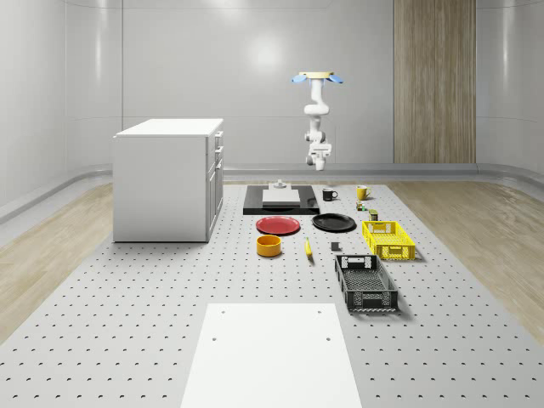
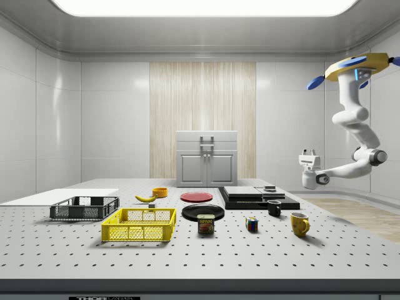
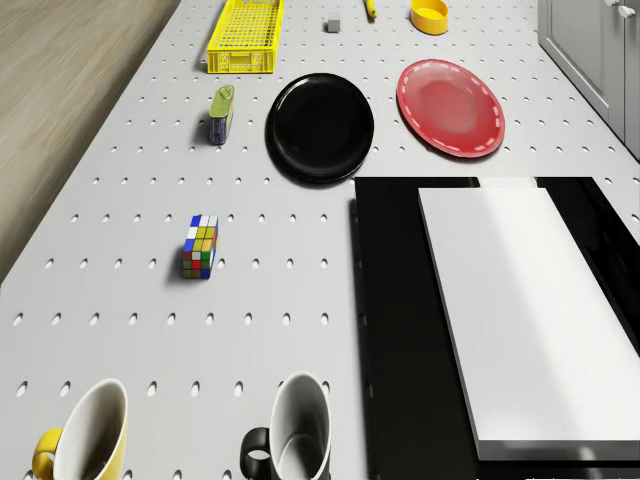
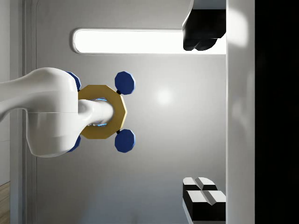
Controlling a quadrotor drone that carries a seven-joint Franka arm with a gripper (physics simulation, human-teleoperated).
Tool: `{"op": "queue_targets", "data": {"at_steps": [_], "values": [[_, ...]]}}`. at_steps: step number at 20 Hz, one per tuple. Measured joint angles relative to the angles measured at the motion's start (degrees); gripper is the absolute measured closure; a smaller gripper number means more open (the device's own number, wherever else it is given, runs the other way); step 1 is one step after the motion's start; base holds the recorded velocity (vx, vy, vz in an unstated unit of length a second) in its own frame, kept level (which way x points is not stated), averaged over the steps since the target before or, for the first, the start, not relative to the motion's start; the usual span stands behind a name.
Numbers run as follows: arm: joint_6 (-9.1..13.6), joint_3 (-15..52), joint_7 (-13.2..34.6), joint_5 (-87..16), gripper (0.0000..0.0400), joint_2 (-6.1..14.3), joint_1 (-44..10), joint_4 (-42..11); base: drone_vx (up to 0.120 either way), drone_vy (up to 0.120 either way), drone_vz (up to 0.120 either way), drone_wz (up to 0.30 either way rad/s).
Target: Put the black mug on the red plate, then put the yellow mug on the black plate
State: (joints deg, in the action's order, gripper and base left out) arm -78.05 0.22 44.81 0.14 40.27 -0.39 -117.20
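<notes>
The black mug [image 3: 290,432] stands upright on the counter [image 3: 130,250], mouth up, its long axis vertical and its handle turned to the drone view's left. It sits just beside the edge of a flat black slab [image 3: 400,330] that carries a white block [image 3: 520,310]. The yellow mug [image 3: 88,432] stands near it, also upright, handle out the same way. Farther along the counter lie the black plate [image 3: 320,127] and, beside it, the red plate [image 3: 450,107], both bare. A colour cube [image 3: 200,247] and a small tin [image 3: 221,113] rest between the mugs and a yellow basket [image 3: 246,36].

In the side view the hand [image 2: 307,152] hangs well above the black mug [image 2: 274,208] and a little to the side view's right of it, apart from everything. It seems to be turned upward rather than down at the counter. The wrist view shows its fingers [image 4: 202,198] spread wide, with nothing between them. The drone [image 2: 357,67] hovers high over the far end of the counter, beyond the mugs, arm bent beneath it
</notes>
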Motion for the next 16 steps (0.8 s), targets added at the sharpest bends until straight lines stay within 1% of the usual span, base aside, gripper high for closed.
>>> {"op": "queue_targets", "data": {"at_steps": [1, 2, 16], "values": [[0.01, 0.01, 0.0, 0.0, 0.0, -0.01, -0.01, 0.07, 0.08, -0.12, 0.0, 0.0], [0.01, 0.01, -0.01, 0.0, 0.0, -0.01, -0.02, 0.11, 0.0, 0.0, 0.0, 0.0], [-0.44, 0.11, -0.04, -0.04, 0.0, 0.29, -0.11, -0.03, 0.12, 0.0, 0.0, 0.0]]}}
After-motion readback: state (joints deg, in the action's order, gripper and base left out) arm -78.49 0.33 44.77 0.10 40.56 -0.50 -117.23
